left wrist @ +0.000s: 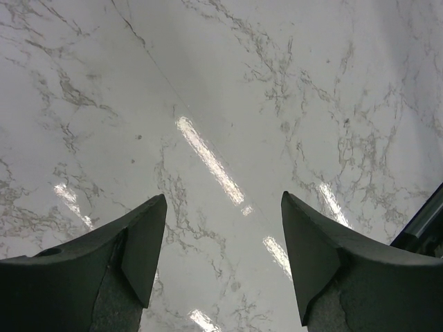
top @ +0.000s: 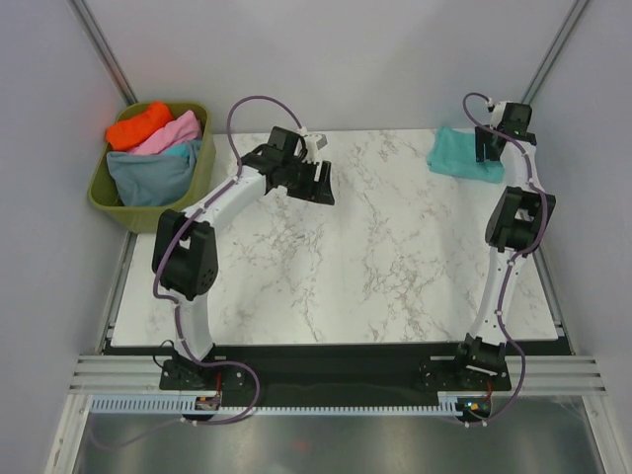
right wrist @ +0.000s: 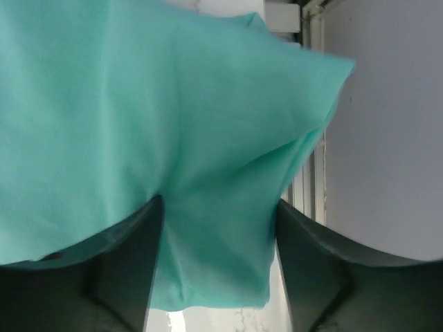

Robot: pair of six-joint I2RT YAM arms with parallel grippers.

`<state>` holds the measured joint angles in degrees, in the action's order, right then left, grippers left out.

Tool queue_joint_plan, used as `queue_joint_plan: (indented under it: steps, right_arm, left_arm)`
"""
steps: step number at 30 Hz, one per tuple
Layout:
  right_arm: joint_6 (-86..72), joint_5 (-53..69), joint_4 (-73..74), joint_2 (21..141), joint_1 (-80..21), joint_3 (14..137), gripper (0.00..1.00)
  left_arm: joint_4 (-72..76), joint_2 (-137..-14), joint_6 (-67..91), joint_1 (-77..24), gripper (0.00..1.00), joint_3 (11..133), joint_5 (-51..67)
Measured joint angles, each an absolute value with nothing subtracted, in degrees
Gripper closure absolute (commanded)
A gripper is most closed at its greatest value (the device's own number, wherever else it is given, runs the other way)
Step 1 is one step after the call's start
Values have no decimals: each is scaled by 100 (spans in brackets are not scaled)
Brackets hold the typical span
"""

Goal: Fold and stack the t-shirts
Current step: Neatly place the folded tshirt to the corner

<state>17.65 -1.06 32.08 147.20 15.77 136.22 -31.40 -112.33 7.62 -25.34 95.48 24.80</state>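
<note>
Top external: fixed high behind the arm bases, looking down and forward over the whole marble table [top: 395,286], both arms and the olive tub [top: 138,219] at far left.
Left wrist: close above bare marble, aimed down past the left gripper [left wrist: 223,195], whose spread dark fingers frame the bottom edge.
Right wrist: very close; the teal-green t-shirt [right wrist: 138,124] fills most of the frame behind the right gripper [right wrist: 220,200], grey wall [right wrist: 387,173] at right.
Shared: the overhead view takes in both wrist patches, the mid-table marble and the far-right corner shirt.

Olive-green tub [top: 148,219] beside the far-left corner of the marble table [top: 395,267]
</note>
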Motion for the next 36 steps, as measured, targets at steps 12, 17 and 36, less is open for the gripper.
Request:
queue_joint_plan:
  steps: [12, 17, 36]
  right_arm:
    - [910, -97, 3037, 13472, 1588, 13183, 22]
    - [255, 1175, 2969, 12390, 1586, 12665, 24]
    - [-1269, 3618, 3094, 13039, 1765, 10777, 22]
  left_arm:
    - [-3133, -11233, 742, -2698, 24, 9548, 2451]
    - [-3120, -11233, 746, -2698, 24, 9550, 2462]
    - [-3118, -11083, 746, -2698, 24, 9445, 2458]
